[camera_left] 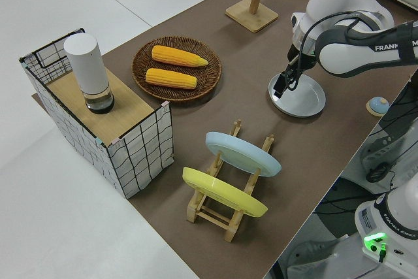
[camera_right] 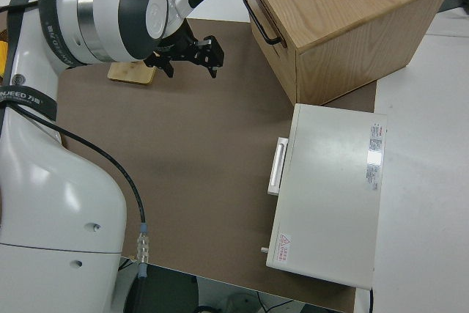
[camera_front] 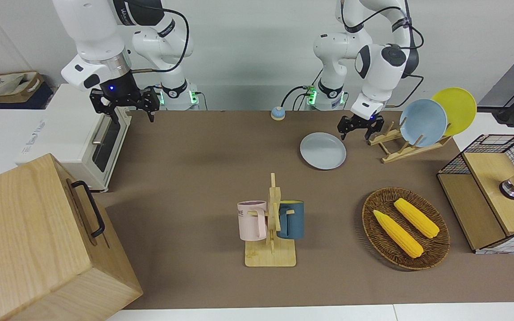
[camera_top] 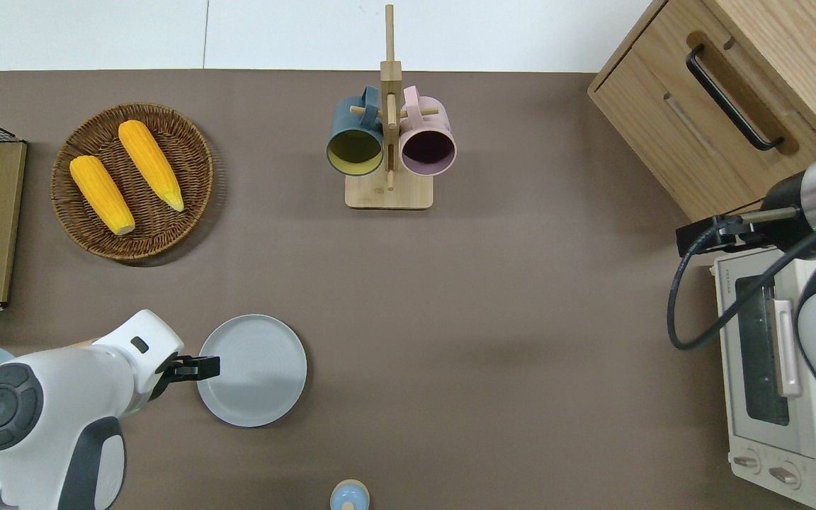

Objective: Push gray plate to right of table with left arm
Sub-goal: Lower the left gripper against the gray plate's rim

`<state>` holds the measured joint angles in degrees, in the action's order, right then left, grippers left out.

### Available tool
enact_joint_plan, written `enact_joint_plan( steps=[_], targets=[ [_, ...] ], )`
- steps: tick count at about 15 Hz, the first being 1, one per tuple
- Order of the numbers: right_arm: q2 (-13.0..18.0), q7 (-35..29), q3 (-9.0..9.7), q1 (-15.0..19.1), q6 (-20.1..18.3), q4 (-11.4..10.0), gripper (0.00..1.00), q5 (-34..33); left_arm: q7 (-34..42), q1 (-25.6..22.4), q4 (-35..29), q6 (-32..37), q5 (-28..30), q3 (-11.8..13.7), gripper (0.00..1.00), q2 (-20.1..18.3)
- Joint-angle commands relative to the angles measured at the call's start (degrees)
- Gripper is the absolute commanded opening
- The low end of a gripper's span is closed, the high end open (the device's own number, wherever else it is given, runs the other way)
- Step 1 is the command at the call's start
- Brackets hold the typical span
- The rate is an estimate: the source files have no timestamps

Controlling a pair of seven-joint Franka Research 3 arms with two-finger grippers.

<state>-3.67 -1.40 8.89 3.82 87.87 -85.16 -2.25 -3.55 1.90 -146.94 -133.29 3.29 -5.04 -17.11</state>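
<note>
The left gripper [camera_top: 204, 368] sits low at the rim of the gray plate [camera_top: 252, 370], which lies flat on the table [camera_top: 493, 297]. The overhead view shows its tip over that rim; the left side view puts it at the plate's edge; I cannot tell whether its fingers are parted. The right arm is parked

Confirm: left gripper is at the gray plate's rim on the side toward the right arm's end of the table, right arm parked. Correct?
Not quite. The left gripper is at the gray plate's rim on the side toward the left arm's end of the table, as the overhead view shows. The right arm is indeed parked.
</note>
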Motion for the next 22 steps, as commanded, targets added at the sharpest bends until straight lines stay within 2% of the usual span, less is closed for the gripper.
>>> enact_joint_plan(
  steps=[1, 6, 20, 21, 22],
  targets=[
    [0.3, -0.2, -0.01, 0.0, -0.6, 0.1, 0.983, 0.4, -0.9, 1.1, -2.7, -4.7, 0.5, 0.4, 1.0, 0.8],
    [0.3, -0.3, -0.01, 0.0, -0.6, 0.1, 0.983, 0.4, -1.0, 1.9, -6.7, -10.8, 0.5, 0.4, 1.0, 2.6],
    [0.3, -0.2, -0.01, 0.0, -0.6, 0.1, 0.983, 0.4, -1.2, 1.9, -7.4, -13.8, 0.5, 0.4, 0.99, 5.9],
    [0.3, -0.2, -0.01, 0.0, -0.6, 0.1, 0.983, 0.4, -1.2, 1.9, -7.4, -13.9, 0.5, 0.4, 0.91, 6.2],
    [0.3, -0.2, -0.01, 0.0, -0.6, 0.1, 0.983, 0.4, -1.2, 1.9, -7.4, -14.2, 0.5, 0.4, 0.78, 6.3]
  ],
)
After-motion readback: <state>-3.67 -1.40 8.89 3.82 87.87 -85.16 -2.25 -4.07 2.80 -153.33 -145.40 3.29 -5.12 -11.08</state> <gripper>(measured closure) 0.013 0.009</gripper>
